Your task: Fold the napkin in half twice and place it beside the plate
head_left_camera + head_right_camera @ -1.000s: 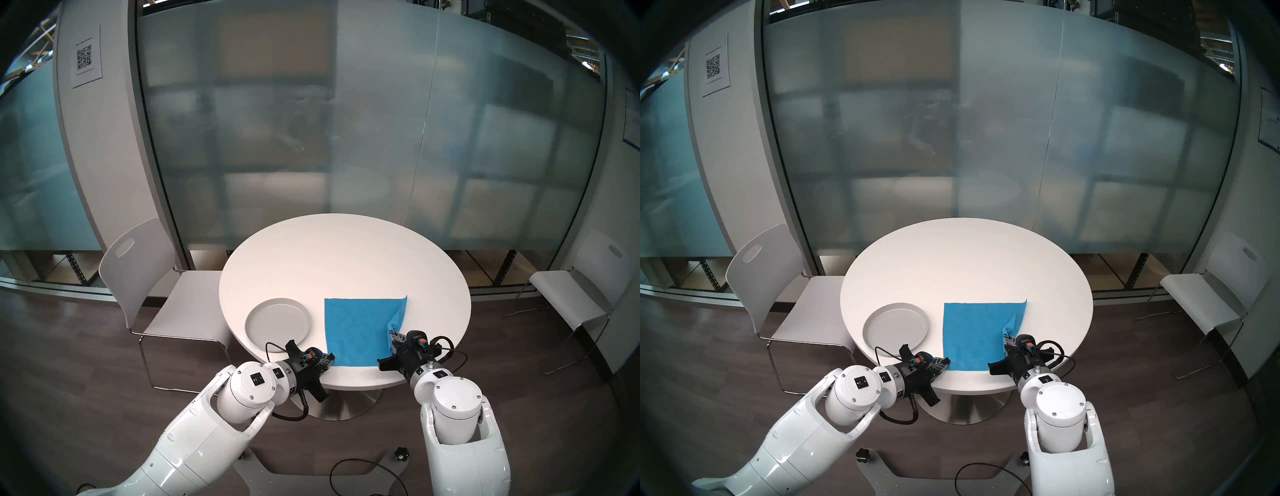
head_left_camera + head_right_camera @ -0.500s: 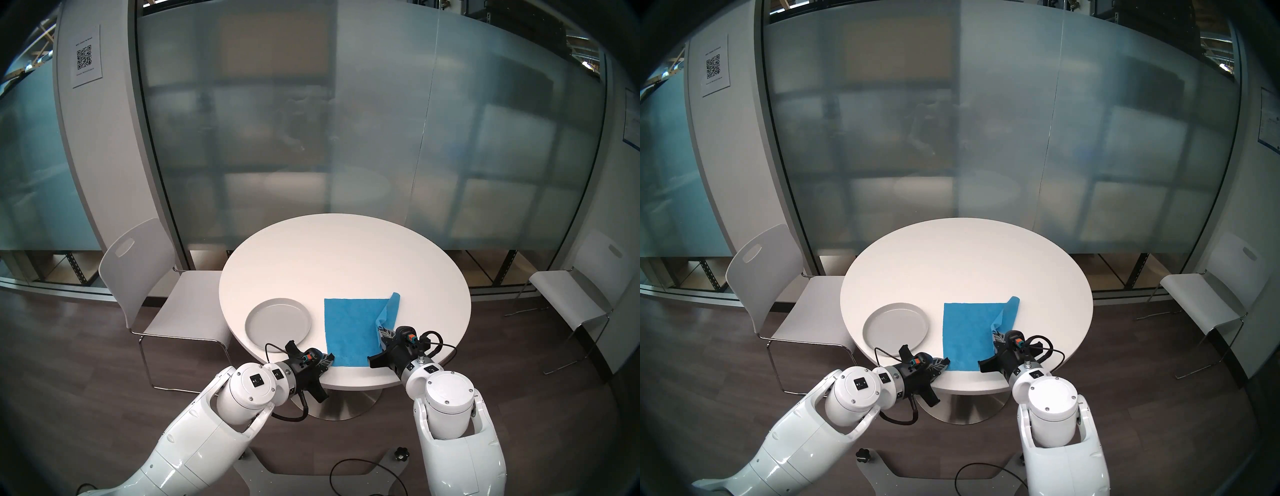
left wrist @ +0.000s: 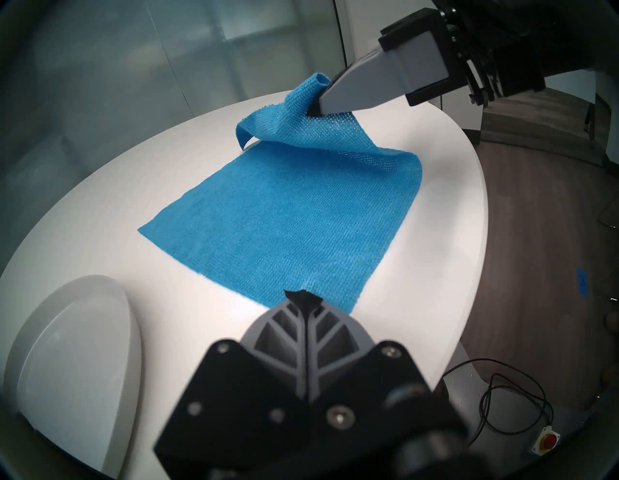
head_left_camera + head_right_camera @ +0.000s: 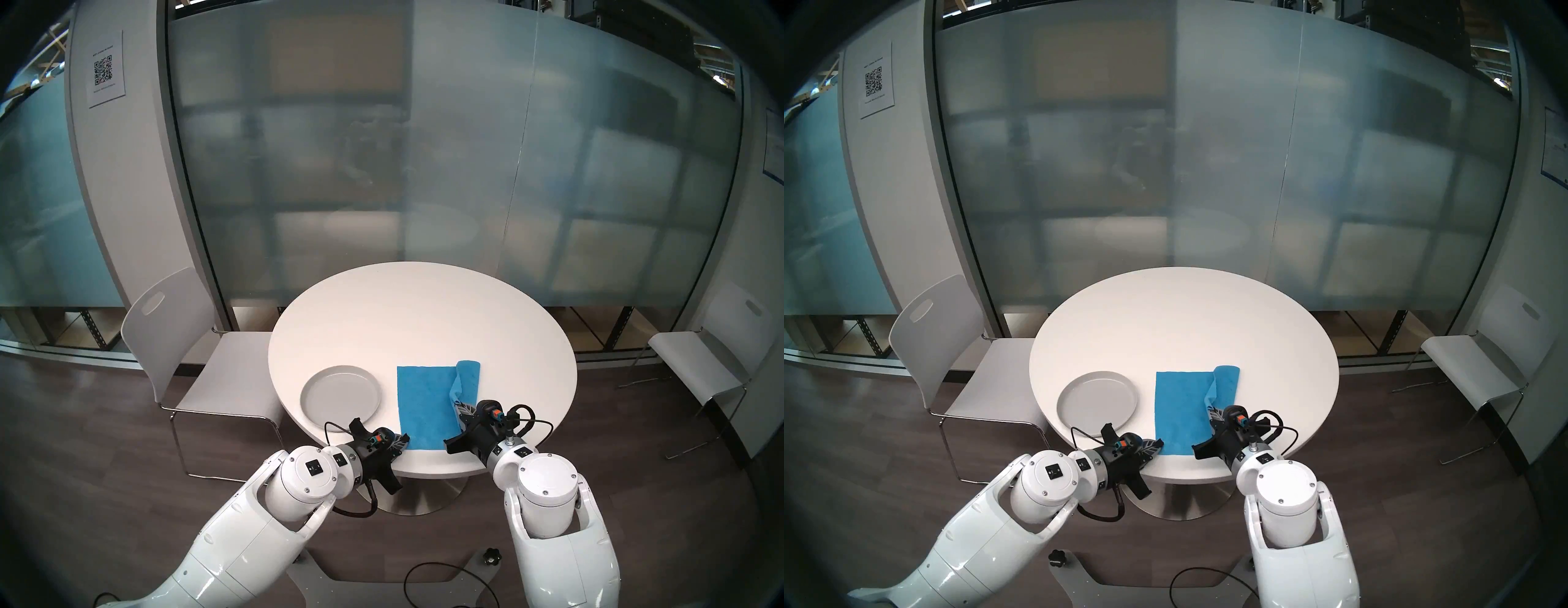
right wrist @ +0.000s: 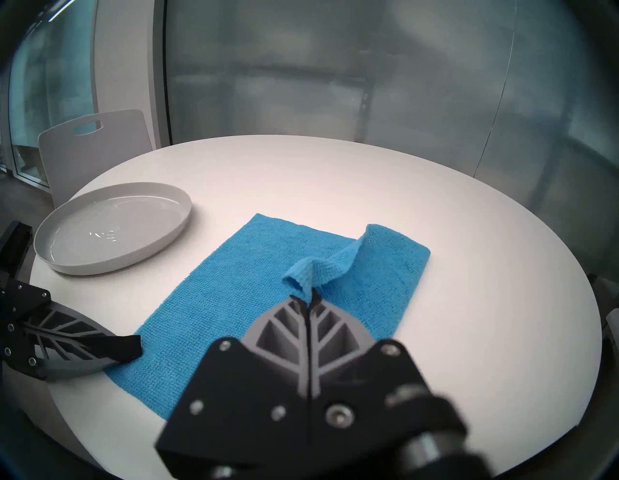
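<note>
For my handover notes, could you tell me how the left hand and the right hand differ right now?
The left hand sits low, pinning the napkin's near left corner to the table; the right hand is raised, lifting the right edge so that it curls over. The left hand is nearer the plate. Both are shut on the napkin.

Glossy white arms (image 4: 254, 535), black wrists, ribbed grey jaws

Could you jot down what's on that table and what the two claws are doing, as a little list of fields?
table: round, white
plate: left of the napkin, apart from it
napkin: blue, mostly flat, right edge lifted and curling leftward
right gripper: shut on the napkin's right edge
left gripper: shut at the napkin's near left corner, which lies on the table
folds finished: none
</note>
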You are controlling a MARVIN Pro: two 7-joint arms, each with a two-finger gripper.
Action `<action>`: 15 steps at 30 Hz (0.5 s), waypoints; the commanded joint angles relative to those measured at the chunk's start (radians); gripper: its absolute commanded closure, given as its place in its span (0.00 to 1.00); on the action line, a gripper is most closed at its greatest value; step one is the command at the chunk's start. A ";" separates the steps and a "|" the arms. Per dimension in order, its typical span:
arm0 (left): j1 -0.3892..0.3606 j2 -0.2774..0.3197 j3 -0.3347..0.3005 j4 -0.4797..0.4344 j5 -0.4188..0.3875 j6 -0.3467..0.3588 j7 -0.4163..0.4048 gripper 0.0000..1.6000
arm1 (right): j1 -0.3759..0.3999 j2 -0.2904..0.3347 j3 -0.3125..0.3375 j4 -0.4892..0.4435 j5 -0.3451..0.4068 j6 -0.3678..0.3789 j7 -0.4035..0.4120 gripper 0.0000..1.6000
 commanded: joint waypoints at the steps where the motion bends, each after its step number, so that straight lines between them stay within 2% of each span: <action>1: 0.005 0.003 0.001 -0.012 0.001 0.000 -0.001 1.00 | 0.012 -0.002 -0.020 -0.016 0.003 -0.005 0.014 1.00; 15: 0.015 0.005 -0.003 -0.017 0.006 -0.003 -0.003 1.00 | 0.042 0.010 -0.041 0.015 -0.004 -0.013 0.043 1.00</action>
